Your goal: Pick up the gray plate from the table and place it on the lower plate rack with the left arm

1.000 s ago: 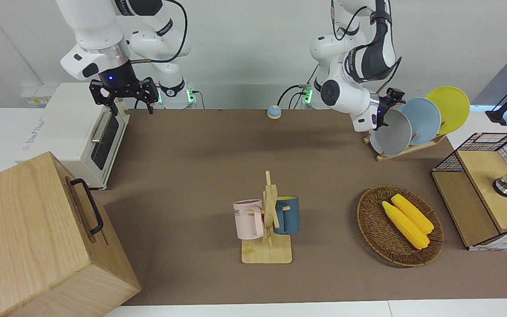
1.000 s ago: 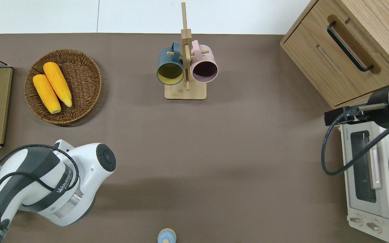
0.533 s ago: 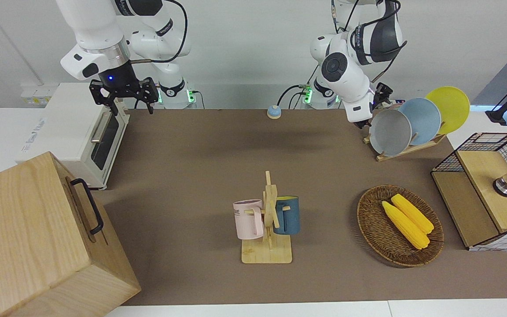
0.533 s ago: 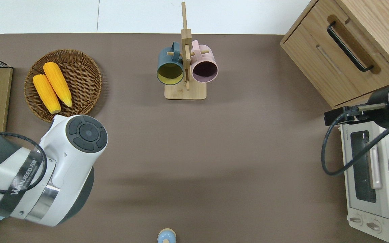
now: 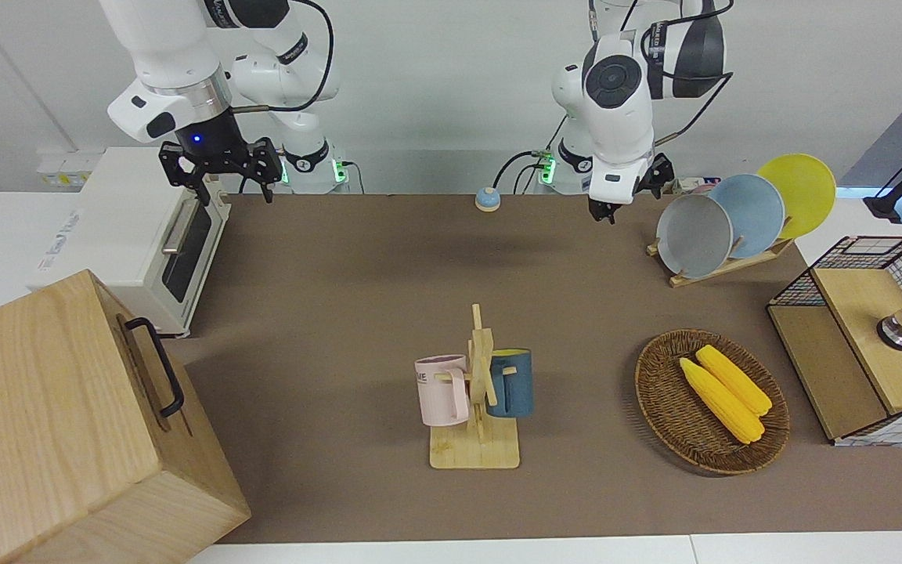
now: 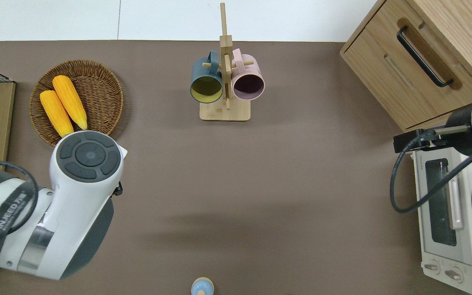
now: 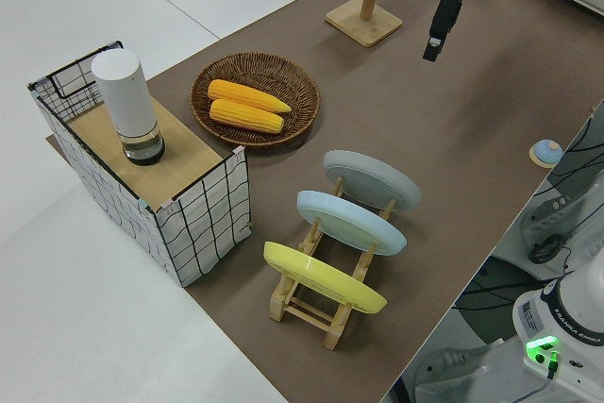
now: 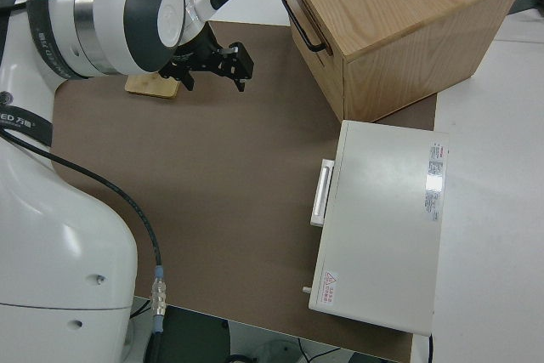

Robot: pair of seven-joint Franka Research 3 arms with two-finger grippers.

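At the left arm's end of the table: gray plate seated in the lower plate rack, left gripper clear of it.

The gray plate stands tilted in the rack slot nearest the table's middle, with a light-blue plate in the next slot and a yellow plate in the end slot. The left gripper hangs in the air over bare brown tabletop, apart from the plate and holding nothing; its fingers are spread apart. The right gripper is parked, fingers spread apart and empty. Farther from the robots than the rack sits a wicker basket holding two corn cobs, and at mid-table a wooden mug stand carries a pink mug and a dark blue mug.
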